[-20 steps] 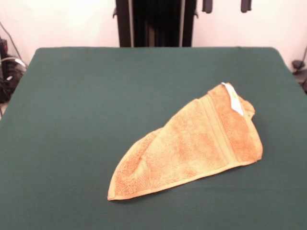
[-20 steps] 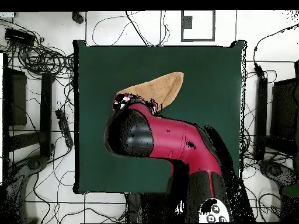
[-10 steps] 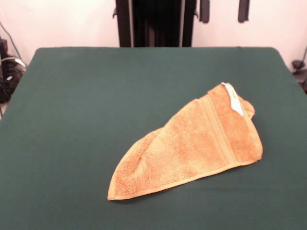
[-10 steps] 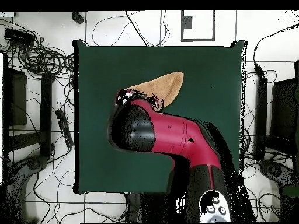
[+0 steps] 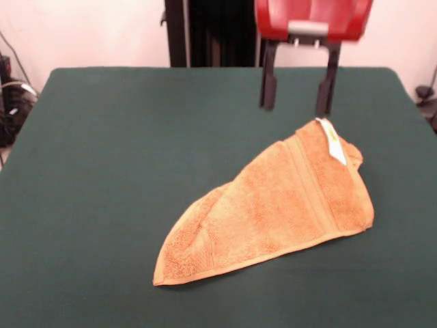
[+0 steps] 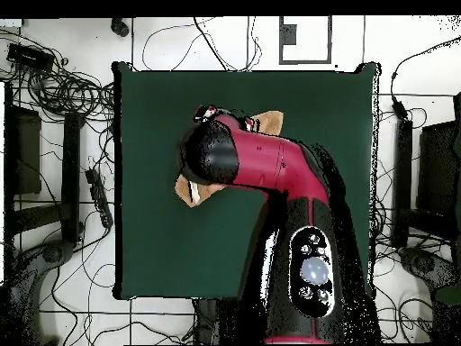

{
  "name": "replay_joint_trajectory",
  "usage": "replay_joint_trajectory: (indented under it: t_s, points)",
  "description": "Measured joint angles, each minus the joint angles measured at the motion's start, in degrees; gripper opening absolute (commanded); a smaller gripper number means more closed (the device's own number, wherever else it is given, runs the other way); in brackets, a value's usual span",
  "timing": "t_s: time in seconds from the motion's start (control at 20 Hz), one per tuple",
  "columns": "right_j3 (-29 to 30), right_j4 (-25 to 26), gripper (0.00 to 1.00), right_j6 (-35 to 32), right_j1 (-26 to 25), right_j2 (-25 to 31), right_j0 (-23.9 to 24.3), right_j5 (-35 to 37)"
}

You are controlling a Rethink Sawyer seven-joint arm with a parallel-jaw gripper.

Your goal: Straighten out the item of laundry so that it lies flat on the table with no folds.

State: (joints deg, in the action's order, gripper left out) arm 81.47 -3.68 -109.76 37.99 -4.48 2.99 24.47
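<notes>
Hanging wide open above the towel's middle, the gripper [image 5: 295, 104] probably faces a soft, limp, light towel [image 5: 273, 205]; pinch the labelled corner.

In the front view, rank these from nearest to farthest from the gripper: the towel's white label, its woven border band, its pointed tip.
Gripper hangs open above the towel's middle.
1. White label, just below the gripper in this view.
2. Woven border band, mid-towel.
3. Pointed tip, the near left end.
</notes>
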Motion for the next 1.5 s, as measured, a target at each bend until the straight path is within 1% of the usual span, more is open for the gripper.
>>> replay_joint_trajectory:
  t_s: [0.3, 0.4, 0.55, 0.6, 0.9, 1.05, 1.3, 1.5]
  points:
    - [-9.3, -0.2, 1.0, 0.0, -7.9, -1.1, -0.1, 1.2]
    - [-11.9, -0.3, 1.0, 0.0, -10.2, -2.0, -0.5, 1.3]
    - [-14.1, -0.3, 1.0, 0.0, -12.4, -2.9, -0.9, 1.4]
    - [-15.6, -0.4, 1.0, 0.0, -14.0, -3.3, -0.9, 1.4]
    - [-17.7, -1.4, 1.0, 0.0, -16.8, -4.0, -1.0, 1.9]
    - [-18.2, -2.0, 1.0, 0.0, -17.4, -4.7, -1.5, 2.8]
    - [-19.0, -3.5, 1.0, 0.0, -17.9, -7.4, -4.5, 6.1]
    - [-19.5, -5.1, 1.0, 0.0, -17.9, -8.4, -6.9, 8.4]
